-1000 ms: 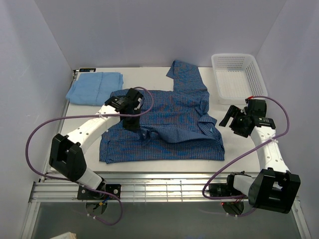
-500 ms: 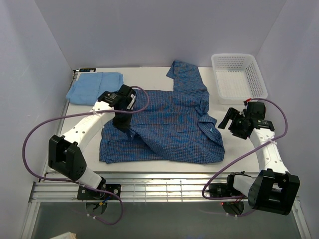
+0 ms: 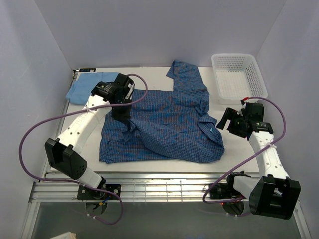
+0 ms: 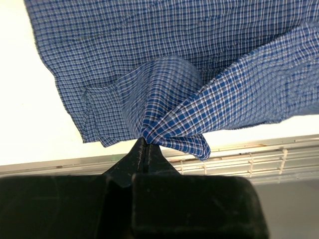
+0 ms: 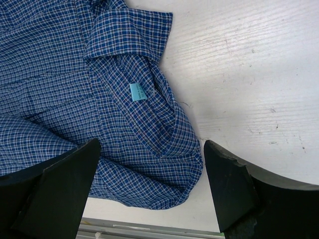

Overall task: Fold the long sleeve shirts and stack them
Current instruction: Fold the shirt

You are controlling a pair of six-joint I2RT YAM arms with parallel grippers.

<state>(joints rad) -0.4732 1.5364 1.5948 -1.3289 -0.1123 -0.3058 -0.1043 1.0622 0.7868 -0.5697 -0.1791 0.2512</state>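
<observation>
From above, the checked shirt is seen spread centrally, one fold pinched up by the left gripper for folding. The light blue shirt is laid folded far-left. Left wrist: cloth is clamped between clenched jaws. Right wrist: the right gripper is held released near the collar, likely to steady it.

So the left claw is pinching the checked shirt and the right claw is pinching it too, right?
Not quite. The left gripper does pinch the checked shirt, but the right gripper is open and holding nothing. The right wrist view shows it.
</observation>
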